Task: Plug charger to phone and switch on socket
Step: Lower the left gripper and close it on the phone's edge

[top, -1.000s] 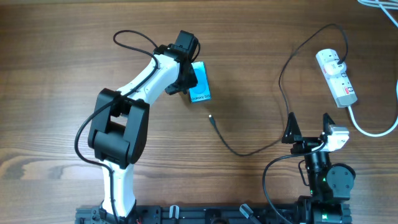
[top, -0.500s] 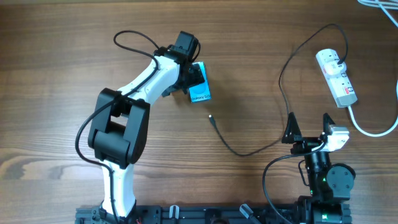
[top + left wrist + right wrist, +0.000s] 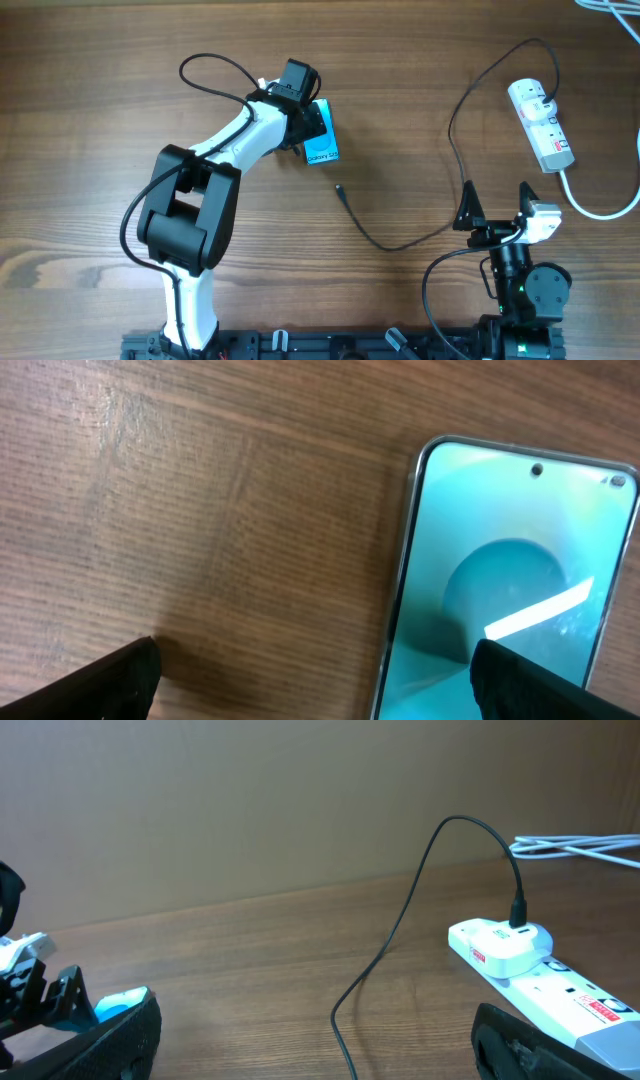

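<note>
Step in hand: securing the phone (image 3: 324, 148) before plugging. My left gripper (image 3: 330, 680) hovers low over it with jaws spread wide, grasping nothing. In the left wrist view one fingertip (image 3: 110, 680) is over bare tabletop (image 3: 200, 510) and the other overlaps the phone's screen, so I'm off-centre and the phone isn't framed between the jaws. The phone lies flat, screen up, lit cyan.

The charger (image 3: 400, 246) is not in the phone. Its connector tip (image 3: 339, 188) lies loose on the wood, near the phone but clearly apart. The other end is already seated in the power strip (image 3: 541, 124) at the far right. Can't tell the strip's switch position from here.

My right gripper (image 3: 322, 1040) is parked near its base, jaws apart and empty, with the cable running past just in front.

Next, as I judge it: shift the left gripper sideways to straddle the phone and clamp its edges. Then the right must reach for the connector tip, a thin, floppy pick needing a grasp close behind the plug. Switching on comes last.
</note>
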Controlling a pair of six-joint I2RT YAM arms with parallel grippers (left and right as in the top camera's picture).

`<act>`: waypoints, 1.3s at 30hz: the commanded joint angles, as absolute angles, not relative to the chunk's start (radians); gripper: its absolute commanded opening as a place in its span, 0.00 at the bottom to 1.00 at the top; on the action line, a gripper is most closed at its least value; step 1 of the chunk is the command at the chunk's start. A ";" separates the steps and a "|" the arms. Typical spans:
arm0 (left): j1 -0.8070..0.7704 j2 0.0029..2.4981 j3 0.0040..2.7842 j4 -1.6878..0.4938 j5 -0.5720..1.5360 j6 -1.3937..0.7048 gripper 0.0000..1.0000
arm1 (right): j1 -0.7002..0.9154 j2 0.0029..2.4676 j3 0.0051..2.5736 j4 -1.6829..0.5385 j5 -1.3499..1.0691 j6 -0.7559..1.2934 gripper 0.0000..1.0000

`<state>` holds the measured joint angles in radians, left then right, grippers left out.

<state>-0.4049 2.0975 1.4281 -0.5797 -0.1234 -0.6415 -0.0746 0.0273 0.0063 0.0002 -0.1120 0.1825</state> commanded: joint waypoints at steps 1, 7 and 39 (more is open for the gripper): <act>-0.402 2.142 1.392 -0.564 -0.114 -0.641 1.00 | -0.076 0.023 0.005 0.006 -0.112 0.186 1.00; -0.402 2.142 1.392 -0.640 -0.114 -0.641 1.00 | -0.076 0.023 0.005 0.006 -0.112 0.186 1.00; -0.486 2.137 1.404 -0.585 0.078 -0.501 1.00 | -0.076 0.023 0.005 0.006 -0.112 0.186 1.00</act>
